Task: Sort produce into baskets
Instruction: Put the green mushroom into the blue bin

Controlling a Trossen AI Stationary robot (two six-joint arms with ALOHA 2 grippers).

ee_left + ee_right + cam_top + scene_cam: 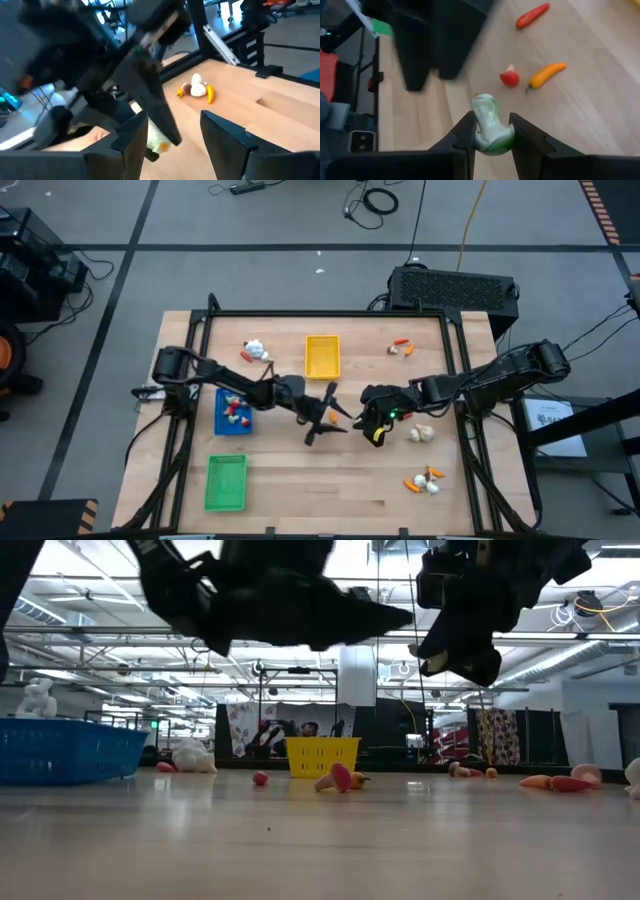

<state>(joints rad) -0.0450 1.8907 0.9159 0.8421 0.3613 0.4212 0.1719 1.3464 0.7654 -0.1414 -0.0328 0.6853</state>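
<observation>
Overall light: bright, even, from overhead strip fixtures (90, 592) in the hall behind.
Low view: backlit; both arms read as near-black silhouettes at 12 o'clock against the glowing ceiling.
Table (330, 470): soft sheen, faint diffuse shadows under the arms.
Left wrist view: heavy motion blur on the dark mass at 10 o'clock; produce sharper.
Right wrist view: dark shapes at 11 o'clock smeared; pale green vegetable (490, 131) between the fingers slightly soft.
</observation>
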